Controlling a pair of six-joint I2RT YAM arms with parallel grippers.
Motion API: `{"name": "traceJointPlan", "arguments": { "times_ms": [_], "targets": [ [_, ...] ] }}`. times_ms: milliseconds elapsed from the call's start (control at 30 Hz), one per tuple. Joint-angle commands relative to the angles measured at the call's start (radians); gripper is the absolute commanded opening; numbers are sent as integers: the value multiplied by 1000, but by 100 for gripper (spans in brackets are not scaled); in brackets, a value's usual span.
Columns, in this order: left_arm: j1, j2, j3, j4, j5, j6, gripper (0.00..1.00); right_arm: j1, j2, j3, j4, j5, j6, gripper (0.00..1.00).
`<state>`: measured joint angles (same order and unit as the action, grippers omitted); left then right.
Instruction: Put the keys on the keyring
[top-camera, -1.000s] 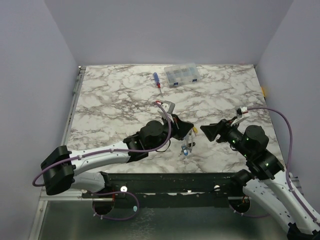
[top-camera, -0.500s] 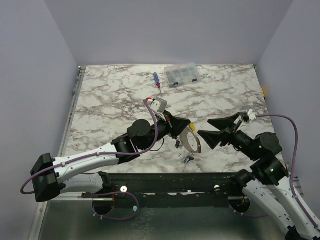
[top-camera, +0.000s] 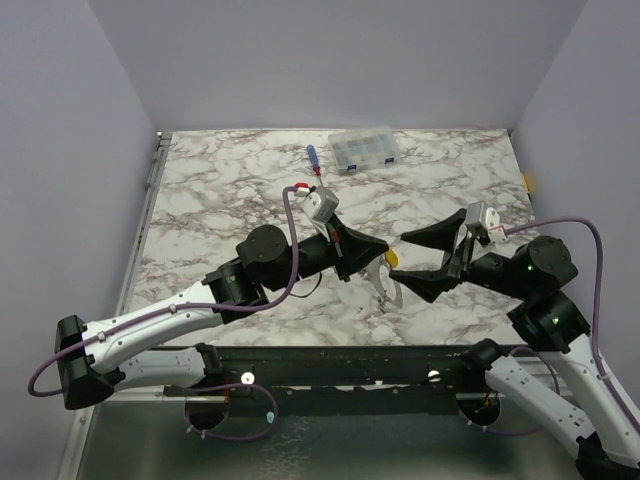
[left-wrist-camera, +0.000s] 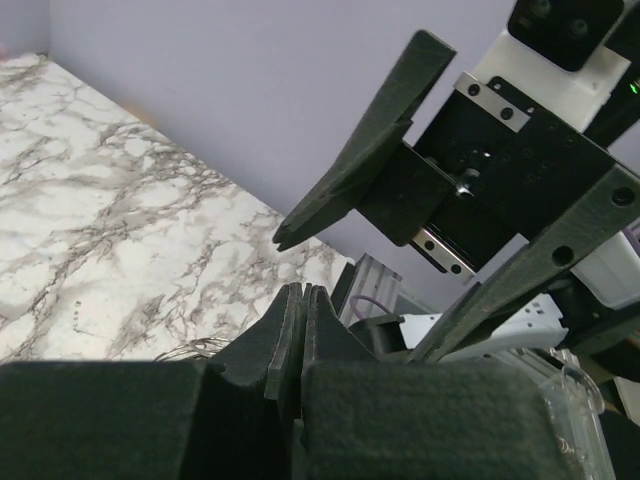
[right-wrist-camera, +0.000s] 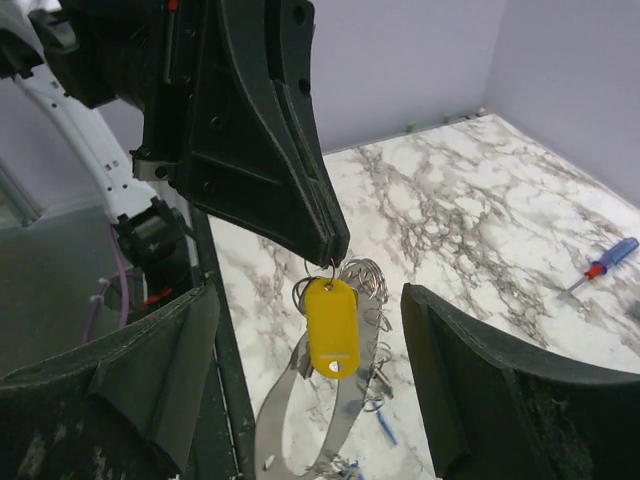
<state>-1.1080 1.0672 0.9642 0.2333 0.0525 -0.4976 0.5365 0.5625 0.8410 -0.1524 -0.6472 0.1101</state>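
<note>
Where the left claw (right-wrist-camera: 330, 252) narrows to its tips, we see its two fingers pressed flat together on a thin wire loop at the top of the keyring (right-wrist-camera: 288, 398). It is closed and gripping that bunch above the marble table (top-camera: 220, 200). Straight below those tips hangs a yellow key tag (right-wrist-camera: 331, 325). Behind and below the tag, the grey hoop of the keyring droops in a long loop with coils of thin wire beside it. Lower again, under the bunch, we make out a small blue key (right-wrist-camera: 385, 428); we cannot tell whether it hangs or lies on the marble.

The right claw (top-camera: 400, 252) faces the left one tip to tip, its fingers spread wide and holding nothing. In the right wrist view the yellow tag sits between those fingers, touching neither. Directly before the right claw stands the left claw's dark wedge of fingers, which covers the top of the wire loop. From the left wrist view the right claw's upper finger juts over the closed tips, and the bunch is mostly hidden under them.

Well beyond both claws, at the far side of the table, lie a blue-and-red screwdriver (top-camera: 314, 162) and, just to its right, a clear plastic box (top-camera: 365, 150).
</note>
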Motion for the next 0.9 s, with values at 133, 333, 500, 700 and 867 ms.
{"name": "traceJointPlan", "arguments": {
  "times_ms": [133,333,500,700,867],
  "targets": [
    [0,-57,43,-17,111,12,0,-3,109,99,-136,-157,-138,85],
    [0,-66,42,-14,129,3,0,-4,142,105,-144,-163,-150,65],
    [0,-64,41,-11,133,-1,0,-3,168,104,-132,-203,-133,53],
    [0,-57,33,-8,111,4,0,-3,177,111,-115,-251,-113,48],
    [0,-47,33,-3,109,5,0,-4,180,115,-111,-274,-82,36]
  ]
}}
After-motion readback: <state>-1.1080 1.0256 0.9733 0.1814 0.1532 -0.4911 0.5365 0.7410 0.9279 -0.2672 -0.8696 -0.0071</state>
